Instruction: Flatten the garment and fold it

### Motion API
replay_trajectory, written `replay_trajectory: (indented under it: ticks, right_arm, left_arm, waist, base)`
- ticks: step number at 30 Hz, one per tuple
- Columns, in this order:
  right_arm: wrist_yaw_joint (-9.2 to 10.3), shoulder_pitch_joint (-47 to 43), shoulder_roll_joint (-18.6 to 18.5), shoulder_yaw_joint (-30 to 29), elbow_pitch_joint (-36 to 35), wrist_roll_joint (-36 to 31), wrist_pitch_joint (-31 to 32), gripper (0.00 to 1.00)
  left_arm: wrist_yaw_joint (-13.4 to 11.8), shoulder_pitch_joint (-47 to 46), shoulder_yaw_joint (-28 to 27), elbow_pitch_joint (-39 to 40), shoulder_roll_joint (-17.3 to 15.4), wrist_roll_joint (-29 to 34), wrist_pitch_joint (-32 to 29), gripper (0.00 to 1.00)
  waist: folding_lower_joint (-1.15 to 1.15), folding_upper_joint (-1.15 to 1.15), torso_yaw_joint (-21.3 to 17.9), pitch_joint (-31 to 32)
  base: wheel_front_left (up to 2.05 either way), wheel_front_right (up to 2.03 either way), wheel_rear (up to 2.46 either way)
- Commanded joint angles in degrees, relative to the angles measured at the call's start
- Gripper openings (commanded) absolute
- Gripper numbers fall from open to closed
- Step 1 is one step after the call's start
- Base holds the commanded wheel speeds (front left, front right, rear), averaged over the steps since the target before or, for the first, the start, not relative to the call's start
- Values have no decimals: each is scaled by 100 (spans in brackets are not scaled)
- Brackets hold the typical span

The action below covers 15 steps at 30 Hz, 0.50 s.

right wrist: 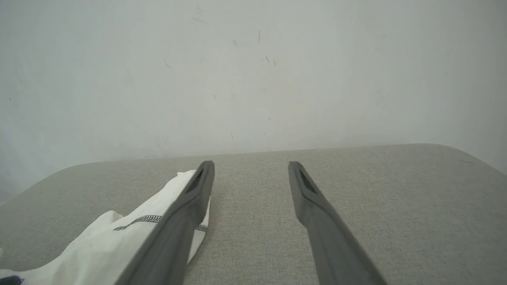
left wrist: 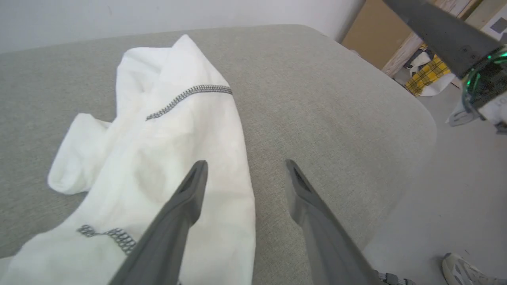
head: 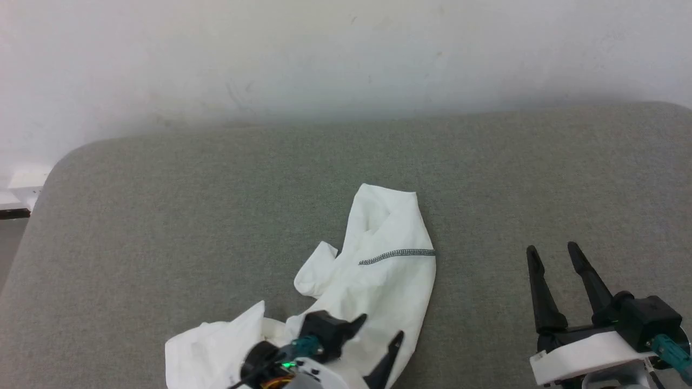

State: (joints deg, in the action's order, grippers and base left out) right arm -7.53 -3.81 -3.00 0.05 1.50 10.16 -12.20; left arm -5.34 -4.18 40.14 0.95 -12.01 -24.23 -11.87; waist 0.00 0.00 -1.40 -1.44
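Observation:
The garment (head: 378,275) is a white shirt with dark stitched seams, lying crumpled on the grey padded table (head: 216,189) near its front edge. One narrow part reaches away from me and a bunched part (head: 211,351) lies at the lower left. My left gripper (head: 381,327) hovers over the garment's near right edge, open, with nothing between its fingers. In the left wrist view, the left gripper (left wrist: 245,163) straddles the edge of the garment (left wrist: 178,130). My right gripper (head: 552,248) stands open over bare table to the right, apart from the cloth. In the right wrist view, the right gripper (right wrist: 250,164) has the garment (right wrist: 119,241) at its left.
A white wall (head: 346,54) stands right behind the table. The table's rounded right corner (left wrist: 416,114) drops to a grey floor. There I see a cardboard box (left wrist: 372,35), a yellow checked cloth (left wrist: 429,73) and a person's shoe (left wrist: 467,271). The right gripper's finger (left wrist: 435,27) crosses the left wrist view's top right.

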Motion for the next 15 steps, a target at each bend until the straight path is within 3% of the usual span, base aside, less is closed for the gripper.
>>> replay_trajectory:
  ticks: [1, 7, 15]
  right_arm:
    - [4, -25, 13, -22, 3, 7, -12, 100]
    - [4, -55, 13, -10, -3, 15, -13, 100]
    - [4, -20, 13, 34, 9, 24, -22, 100]
  left_arm:
    - [-196, 148, -187, 218, -116, -37, -25, 100]
    - [-665, 291, -826, 713, -639, -145, -387, 100]
    - [-643, 501, -1015, 882, -994, -704, -1277, 100]
  waist:
    - [0, 0, 61, 58]
    - [0, 0, 163, 102]
    - [0, 0, 142, 73]
  base:
    - [0, 0, 0]
    - [0, 0, 0]
    - [0, 0, 0]
